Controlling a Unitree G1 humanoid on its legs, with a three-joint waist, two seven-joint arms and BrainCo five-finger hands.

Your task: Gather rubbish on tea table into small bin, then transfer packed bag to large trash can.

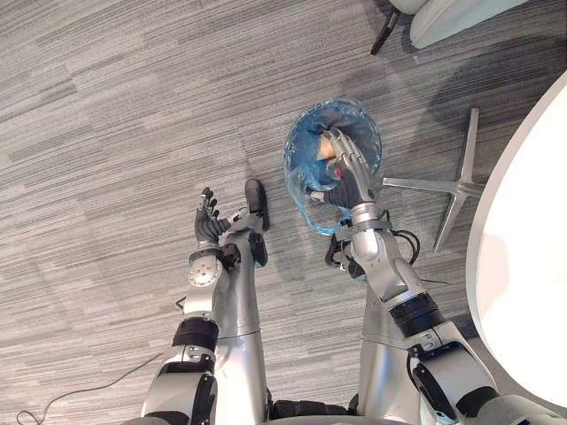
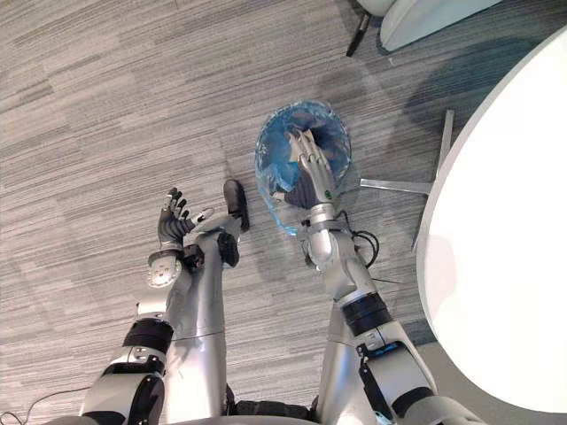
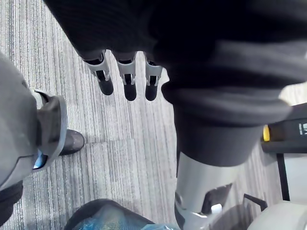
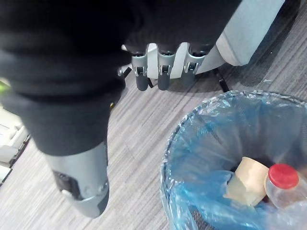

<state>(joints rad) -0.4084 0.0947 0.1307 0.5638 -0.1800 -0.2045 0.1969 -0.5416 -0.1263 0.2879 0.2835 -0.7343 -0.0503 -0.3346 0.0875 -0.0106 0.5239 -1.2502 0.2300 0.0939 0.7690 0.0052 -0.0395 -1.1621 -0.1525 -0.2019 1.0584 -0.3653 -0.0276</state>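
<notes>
1. My right hand (image 1: pixel 348 170) hangs over the mouth of the small bin (image 1: pixel 292 164). Its fingers (image 4: pixel 162 73) are straight and side by side, and they grip nothing.
2. In the right wrist view, the fingertips point past the bin's rim toward the floor (image 1: pixel 106 133). The thumb stands apart from them.
3. My left hand (image 1: pixel 208 221) is out over the floor, to the left of the bin and apart from it. Its fingers (image 3: pixel 127 79) are loosely extended and the hand is empty.
4. The small bin stands on the floor between my left hand and the white table (image 1: pixel 523 266). It is lined with a blue bag (image 4: pixel 206 143), and the bag's crinkled edge is folded over the rim.
5. Rubbish lies inside the bag:
   - a tan paper cup (image 4: pixel 247 184), tipped on its side;
   - a clear bottle (image 4: pixel 283 179) with a red cap, touching the cup.
6. The floor is grey striped carpet.
7. A metal star-shaped base (image 1: pixel 452 186) lies on the carpet just beside the bin, under the table's curved edge.
8. A pale chair (image 1: pixel 452 18) stands farther away, beyond the bin.
</notes>
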